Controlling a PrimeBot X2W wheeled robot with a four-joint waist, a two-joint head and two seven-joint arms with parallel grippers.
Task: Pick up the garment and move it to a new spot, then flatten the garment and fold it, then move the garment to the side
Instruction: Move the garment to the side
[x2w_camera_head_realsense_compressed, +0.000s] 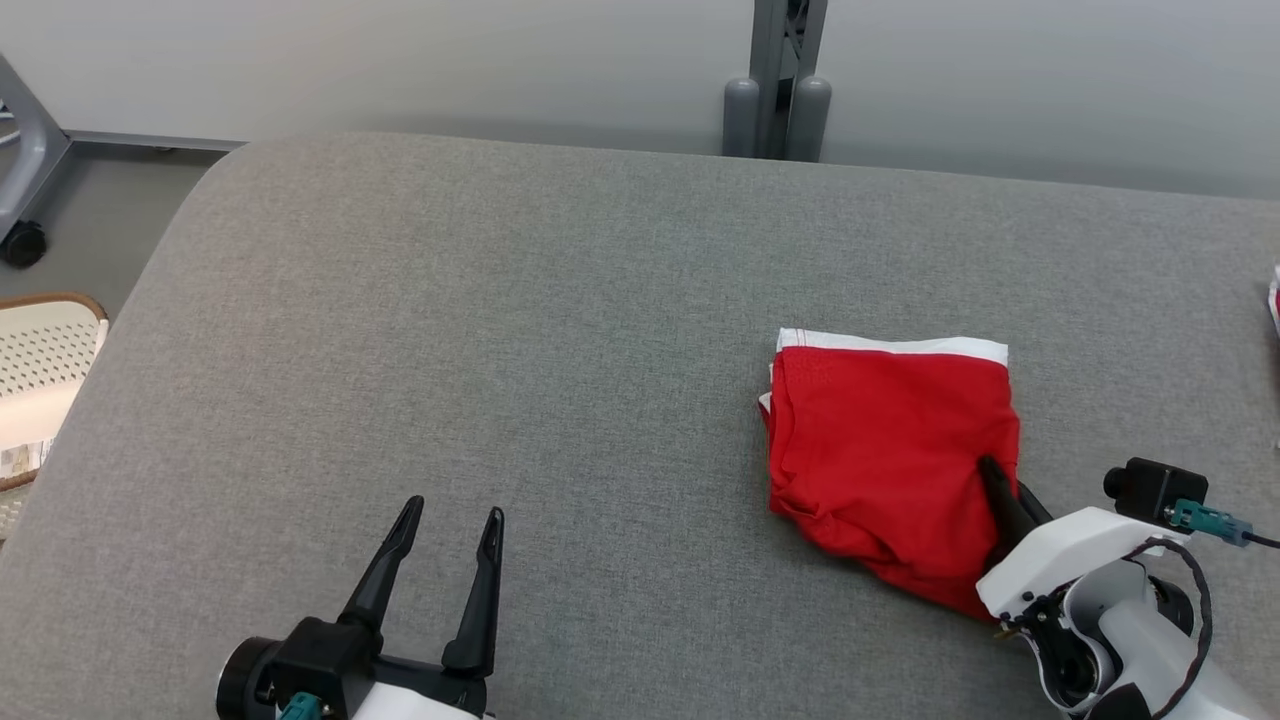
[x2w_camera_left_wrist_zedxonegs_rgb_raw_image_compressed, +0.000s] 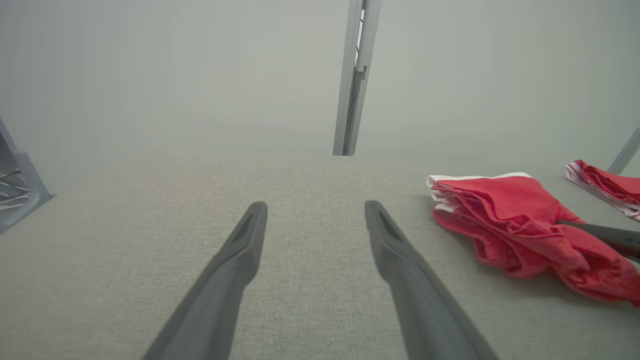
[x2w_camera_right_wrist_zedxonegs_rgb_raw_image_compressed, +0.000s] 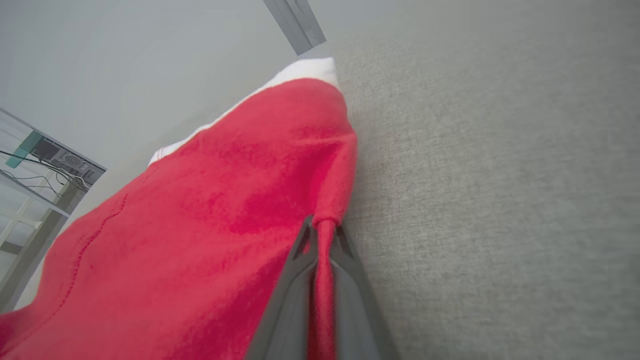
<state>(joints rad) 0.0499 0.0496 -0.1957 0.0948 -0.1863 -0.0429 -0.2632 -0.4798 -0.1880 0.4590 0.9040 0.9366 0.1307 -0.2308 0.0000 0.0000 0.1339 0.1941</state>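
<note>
One grey fabric-covered table (x2w_camera_head_realsense_compressed: 480, 330) spans my head view, its far edge near a pale wall. On its right half lies the garment (x2w_camera_head_realsense_compressed: 880, 450): red and folded into a rough rectangle. A white waistband runs along its far edge, and its near edge is rumpled and uneven. It rests on the table, well apart from my left side.

My right gripper (x2w_camera_head_realsense_compressed: 995, 480) is at the garment's near right corner, closed tight on the cloth. My right wrist view confirms it: a pinched ridge of red fabric is caught between the two dark fingers (x2w_camera_right_wrist_zedxonegs_rgb_raw_image_compressed: 292, 300), which meet around it.

My left gripper (x2w_camera_head_realsense_compressed: 452, 512) sits at the lower left over bare table, jaws spread wide, holding nothing and touching no cloth. In my left wrist view the garment lies off to the right of those fingers.

A pale perforated object with a brown rim (x2w_camera_head_realsense_compressed: 45, 360) stands beside the table's left side. A second red-and-white cloth (x2w_camera_left_wrist_zedxonegs_rgb_raw_image_compressed: 607, 185) lies near the table's far right, apart from the garment.
</note>
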